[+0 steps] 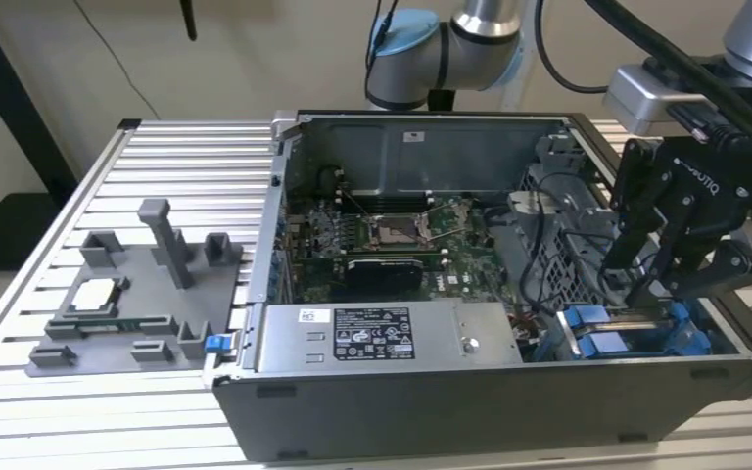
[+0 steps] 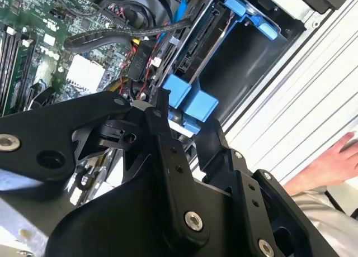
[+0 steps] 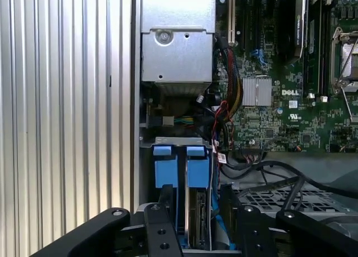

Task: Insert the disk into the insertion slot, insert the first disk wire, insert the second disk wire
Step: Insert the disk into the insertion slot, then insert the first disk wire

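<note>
The disk (image 2: pixel 193 100) stands on edge in the insertion slot (image 3: pixel 173 140) of the grey drive cage, at the open computer case's front corner on the exterior view's right. Its two blue carrier tabs (image 3: pixel 196 167) sit side by side at one end. The disk's long connector strip (image 2: pixel 198 36) faces the camera with no plug in it. My black gripper (image 2: pixel 185 120) (image 3: pixel 196 204) (image 1: pixel 644 289) reaches down into the cage. One finger stands on each side of the disk just behind the tabs, and the fingers are open, off the disk. Loose black wires (image 2: pixel 112 36) lie beside the cage.
Another blue carrier (image 2: pixel 251 17) sits in the neighbouring bay. The power supply (image 1: pixel 390 338) and motherboard (image 1: pixel 402 235) fill the case beside the cage. A grey fixture (image 1: pixel 128 294) stands on the slatted table at the exterior view's left. A person's hand (image 2: pixel 335 159) rests outside the case.
</note>
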`<state>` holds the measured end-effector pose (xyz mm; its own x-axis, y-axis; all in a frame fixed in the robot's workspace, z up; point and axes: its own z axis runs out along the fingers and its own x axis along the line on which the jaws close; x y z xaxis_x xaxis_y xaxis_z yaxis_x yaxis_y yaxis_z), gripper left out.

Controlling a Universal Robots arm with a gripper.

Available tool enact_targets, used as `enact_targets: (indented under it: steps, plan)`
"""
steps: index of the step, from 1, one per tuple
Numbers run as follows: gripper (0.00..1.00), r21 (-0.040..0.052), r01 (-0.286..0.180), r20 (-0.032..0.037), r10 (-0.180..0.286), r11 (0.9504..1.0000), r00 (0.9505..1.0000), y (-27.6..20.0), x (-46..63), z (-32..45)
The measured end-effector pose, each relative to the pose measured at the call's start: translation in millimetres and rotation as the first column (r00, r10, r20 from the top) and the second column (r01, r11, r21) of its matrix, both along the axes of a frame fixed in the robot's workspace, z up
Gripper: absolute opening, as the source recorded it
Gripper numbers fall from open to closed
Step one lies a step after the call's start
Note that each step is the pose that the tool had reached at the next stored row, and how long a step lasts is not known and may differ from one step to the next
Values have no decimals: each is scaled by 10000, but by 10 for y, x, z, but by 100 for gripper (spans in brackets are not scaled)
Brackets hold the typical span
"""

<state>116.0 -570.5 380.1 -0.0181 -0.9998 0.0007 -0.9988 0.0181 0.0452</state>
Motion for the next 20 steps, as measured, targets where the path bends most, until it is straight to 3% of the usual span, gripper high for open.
enact_targets:
  steps: [7,16,20]
  plan:
    - [100,-1,-1,0,1,10000,10000,4,0,69]
    - [100,0,0,2,0,10000,10000,22,-1,247]
    - [100,60,-2,31,2,10000,10000,33,0,254]
